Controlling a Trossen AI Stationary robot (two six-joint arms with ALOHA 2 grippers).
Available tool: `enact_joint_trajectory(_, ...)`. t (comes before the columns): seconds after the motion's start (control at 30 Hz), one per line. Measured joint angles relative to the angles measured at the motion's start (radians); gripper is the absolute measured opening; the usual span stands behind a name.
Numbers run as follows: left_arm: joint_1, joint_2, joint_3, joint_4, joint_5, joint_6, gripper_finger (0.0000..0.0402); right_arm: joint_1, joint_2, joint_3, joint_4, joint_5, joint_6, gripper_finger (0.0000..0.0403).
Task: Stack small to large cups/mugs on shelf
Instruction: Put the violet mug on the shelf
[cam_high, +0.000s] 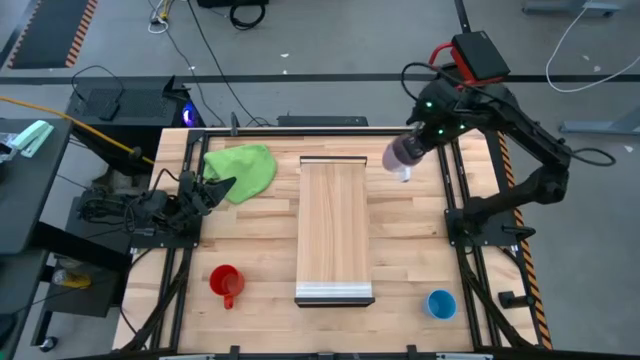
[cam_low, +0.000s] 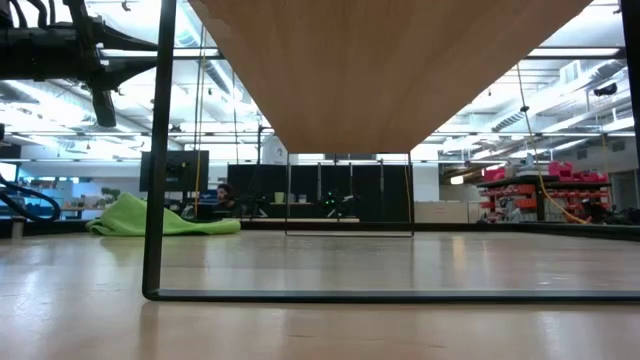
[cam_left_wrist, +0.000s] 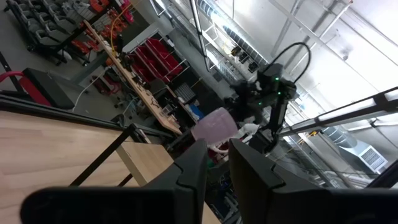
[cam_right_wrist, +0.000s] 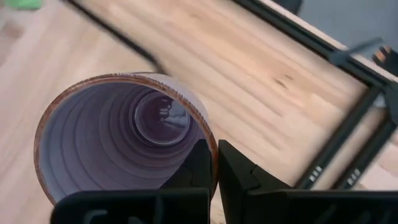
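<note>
Purple mug (cam_high: 405, 155), its rim pinched in the right claw (cam_right_wrist: 214, 165), hangs just beside the bare shelf (cam_high: 335, 230); red mug (cam_high: 226, 283) and blue cup (cam_high: 441, 304) wait well away; nothing stacked; left claw (cam_high: 222, 187), state unclear, by the green cloth (cam_high: 243, 168).

The purple mug (cam_right_wrist: 124, 143) is cut off by the frame's lower edge.
</note>
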Motion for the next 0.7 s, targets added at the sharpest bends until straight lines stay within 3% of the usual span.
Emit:
enact_joint_trajectory(0.4,0.0,0.0,0.0,0.0,0.0,0.001,0.0071,0.265,0.285,0.234,0.0,0.008,-0.034,0.0011)
enact_joint_trajectory(0.7,0.0,0.0,0.0,-0.002,0.0,0.001,0.0079,0.286,0.444,0.433,0.002,0.014,-0.086,0.0011)
